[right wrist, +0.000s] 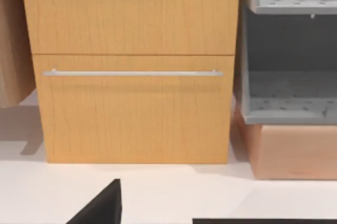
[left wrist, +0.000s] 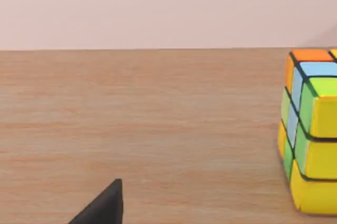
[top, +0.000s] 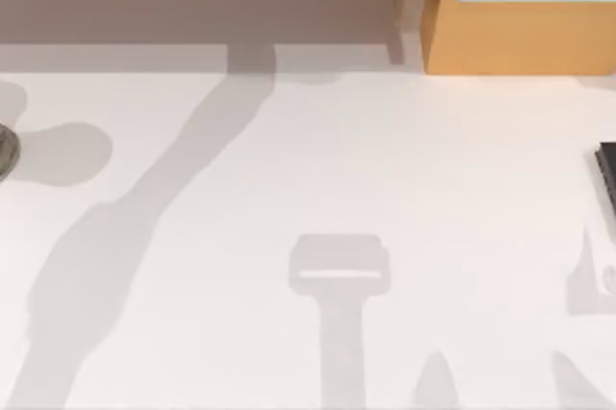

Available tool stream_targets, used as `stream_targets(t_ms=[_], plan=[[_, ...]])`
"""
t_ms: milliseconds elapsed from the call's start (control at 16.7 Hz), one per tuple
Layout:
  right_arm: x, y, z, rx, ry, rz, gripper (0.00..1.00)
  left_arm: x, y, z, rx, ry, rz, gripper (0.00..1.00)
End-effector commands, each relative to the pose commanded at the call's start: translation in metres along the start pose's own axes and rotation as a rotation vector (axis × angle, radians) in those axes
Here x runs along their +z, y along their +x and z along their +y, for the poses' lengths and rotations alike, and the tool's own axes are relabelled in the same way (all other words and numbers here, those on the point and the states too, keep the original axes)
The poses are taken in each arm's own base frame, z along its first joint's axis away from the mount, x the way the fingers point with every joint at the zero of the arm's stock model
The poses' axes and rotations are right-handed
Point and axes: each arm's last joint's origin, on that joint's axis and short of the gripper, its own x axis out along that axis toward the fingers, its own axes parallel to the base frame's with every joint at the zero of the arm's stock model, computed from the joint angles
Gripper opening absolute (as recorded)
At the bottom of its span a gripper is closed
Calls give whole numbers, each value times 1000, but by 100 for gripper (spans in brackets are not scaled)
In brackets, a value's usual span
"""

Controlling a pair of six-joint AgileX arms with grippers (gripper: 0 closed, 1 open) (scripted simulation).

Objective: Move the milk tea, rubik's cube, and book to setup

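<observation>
The white table (top: 385, 169) lies bare across its middle in the top view, with a wooden cabinet (top: 520, 11) at its far right corner and a dark flat thing (top: 606, 174) cut by the right edge, which I cannot name with confidence; the right wrist view faces that cabinet's drawer handle (right wrist: 131, 72) with grey shelves (right wrist: 289, 50) beside it, so the right arm looks parked; the left wrist view looks along a wooden surface (left wrist: 147, 129) on which the rubik's cube (left wrist: 310, 134) rests upright, half cut by the frame. The main risk, as I judge it, is a closing grip that misses or clips the cube's corner and spins or shoves it, because the cube sits well off to one side of the finger (left wrist: 102, 205) rather than ahead of it; whether either arm's fingers are apart or closed I cannot tell, and nothing appears held.
</observation>
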Motion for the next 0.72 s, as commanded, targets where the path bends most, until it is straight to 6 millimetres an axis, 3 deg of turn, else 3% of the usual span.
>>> stream_targets(t_ms=[180,300,540,720], plan=[[0,0,0,0,0,0,100,-8,-43,47,46,18,26,100],[0,0,0,0,0,0,100,-27,-80,83,68,34,56,100],[0,0,0,0,0,0,100,-90,-164,149,80,36,81,100],[0,0,0,0,0,0,100,-140,-216,180,62,6,34,100]])
